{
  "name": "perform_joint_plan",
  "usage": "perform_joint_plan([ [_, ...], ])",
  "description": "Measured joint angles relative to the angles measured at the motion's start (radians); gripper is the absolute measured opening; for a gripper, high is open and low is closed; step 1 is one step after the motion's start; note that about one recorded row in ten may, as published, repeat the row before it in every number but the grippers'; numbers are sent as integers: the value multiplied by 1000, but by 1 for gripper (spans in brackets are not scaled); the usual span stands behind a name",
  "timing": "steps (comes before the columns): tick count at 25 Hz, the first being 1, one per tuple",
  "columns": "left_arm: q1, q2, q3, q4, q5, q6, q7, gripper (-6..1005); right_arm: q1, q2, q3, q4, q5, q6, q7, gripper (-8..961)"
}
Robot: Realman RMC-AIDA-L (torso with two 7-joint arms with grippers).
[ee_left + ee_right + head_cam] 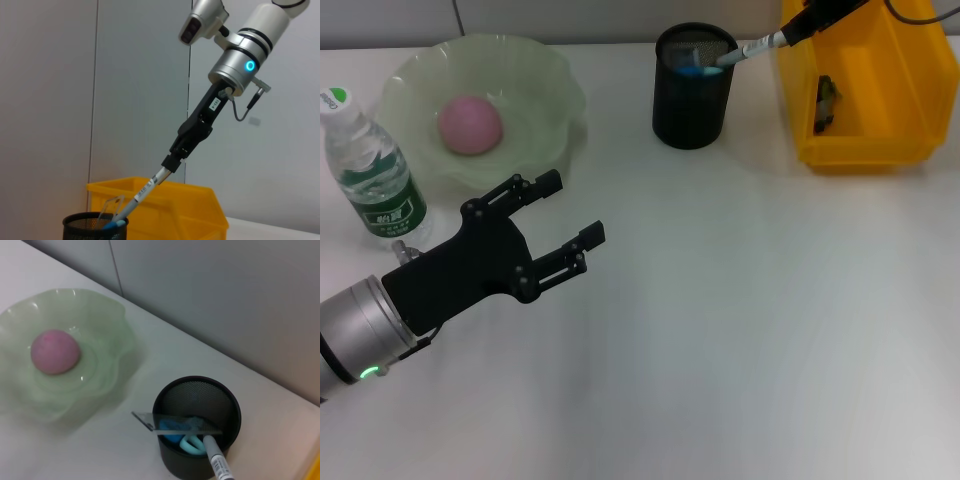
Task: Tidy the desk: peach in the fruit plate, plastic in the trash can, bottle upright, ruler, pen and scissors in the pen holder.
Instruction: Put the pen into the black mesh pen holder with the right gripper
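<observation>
My right gripper (790,33) is above the black mesh pen holder (692,86), shut on a grey pen (745,50) that slants down with its lower end inside the holder. The left wrist view shows the same grip (171,161) on the pen (142,192). In the holder (197,427) lie a clear ruler (175,425) and light-blue scissors (190,442). A pink peach (470,124) rests in the green fruit plate (545,90). The water bottle (372,170) stands upright at the left. My left gripper (573,208) hovers open over the desk, holding nothing.
A yellow bin (880,100) stands right of the pen holder, with a small dark item (826,102) inside it. The bottle stands close behind my left arm. White desk surface stretches across the front and right.
</observation>
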Motion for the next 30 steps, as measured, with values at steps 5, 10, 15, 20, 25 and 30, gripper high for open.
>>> perform_joint_plan([
  [5,1,-1,11,0,0,0,0,773,37,5,-1,30,-50,5,17,187],
  [10,3,-1,11,0,0,1,1,773,58,16,-2,39,-63,31,19,188],
  [15,4,1,11,0,0,5,1,773,80,20,-3,52,-63,58,21,189],
  [20,4,1,11,0,0,7,0,773,112,20,-4,103,-76,77,23,190],
  [25,6,2,11,0,0,7,0,773,140,19,-11,165,-105,114,30,191],
  [30,7,2,11,0,0,7,1,773,155,18,-21,207,-111,154,31,192],
])
